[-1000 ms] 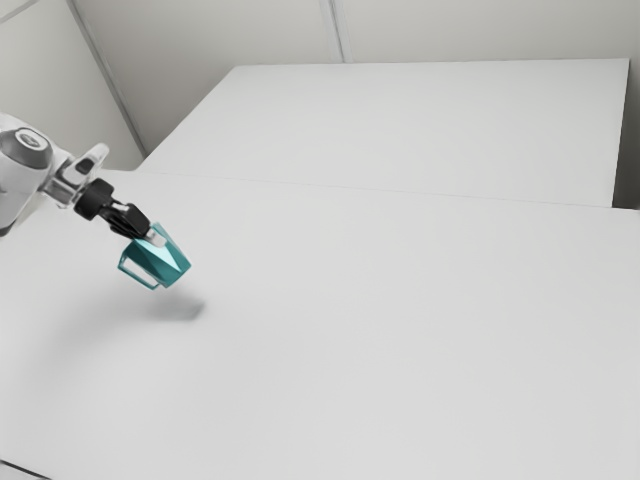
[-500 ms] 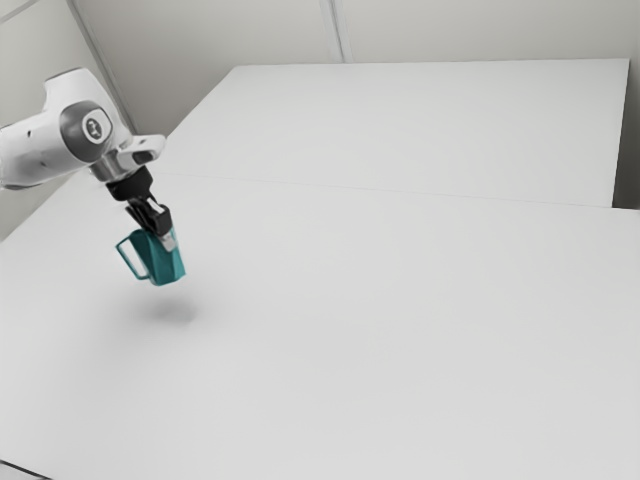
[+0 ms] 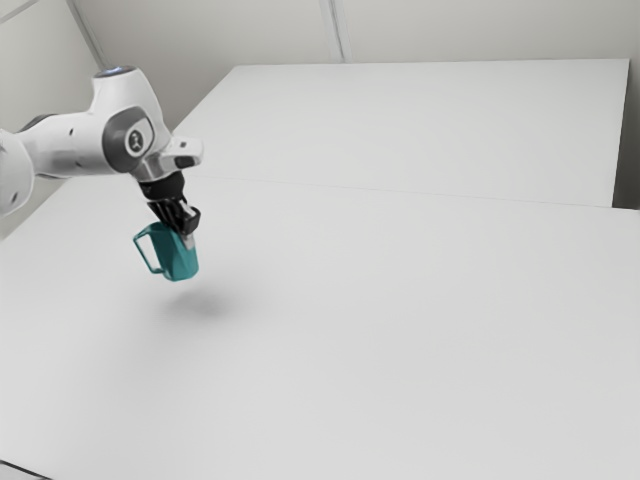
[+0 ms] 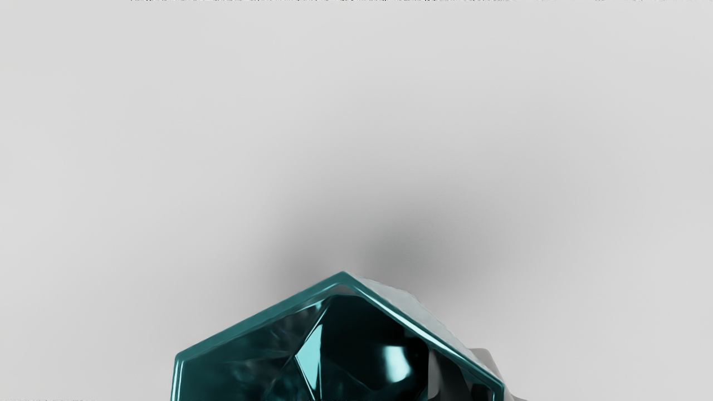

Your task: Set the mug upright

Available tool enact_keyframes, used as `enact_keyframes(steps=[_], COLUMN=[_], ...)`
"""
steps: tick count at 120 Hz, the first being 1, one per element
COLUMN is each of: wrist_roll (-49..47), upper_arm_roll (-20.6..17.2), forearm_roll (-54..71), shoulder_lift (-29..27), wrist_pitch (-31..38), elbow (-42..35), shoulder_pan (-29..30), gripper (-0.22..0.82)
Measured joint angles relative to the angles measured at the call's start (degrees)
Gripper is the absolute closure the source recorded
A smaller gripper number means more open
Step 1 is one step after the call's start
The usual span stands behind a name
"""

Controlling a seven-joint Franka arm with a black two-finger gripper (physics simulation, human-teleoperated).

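Note:
In the exterior view my gripper [image 3: 187,236] points down, shut on the wall of the teal mug [image 3: 174,256]. The mug hangs above the white table [image 3: 400,330], its shadow below it, nearly upright with a slight tilt. Its mouth faces up toward my hand, and its handle is on the exterior view's left side. The wrist view looks into the angular mouth of the mug [image 4: 250,334]. There my gripper [image 4: 465,370] has one finger inside the mug and the other outside, the rim between them. The mug's underside is hidden.
A second white surface [image 3: 430,130] adjoins the table's far side, with pale walls [image 3: 480,30] behind it. A dark thin line [image 3: 25,470] lies at the exterior view's lower left corner.
The mug, held throughout, has swung from a strong tilt to nearly upright. My hand has turned to point downward and carried it slightly toward the exterior view's right.

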Motion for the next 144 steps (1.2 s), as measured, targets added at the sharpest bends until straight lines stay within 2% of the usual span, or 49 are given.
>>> enact_keyframes(steps=[54, 103, 144], wrist_roll=[-12.36, -22.28, -29.38], upper_arm_roll=[-0.21, -3.29, -5.46], forearm_roll=[4.25, 7.64, 8.69], shoulder_lift=[-1.18, -4.15, -4.35], wrist_pitch=[5.98, 9.80, 13.25], elbow=[-5.19, -10.36, -13.44], shoulder_pan=[-3.98, -4.65, -4.80], gripper=[0.79, 0.79, 0.79])
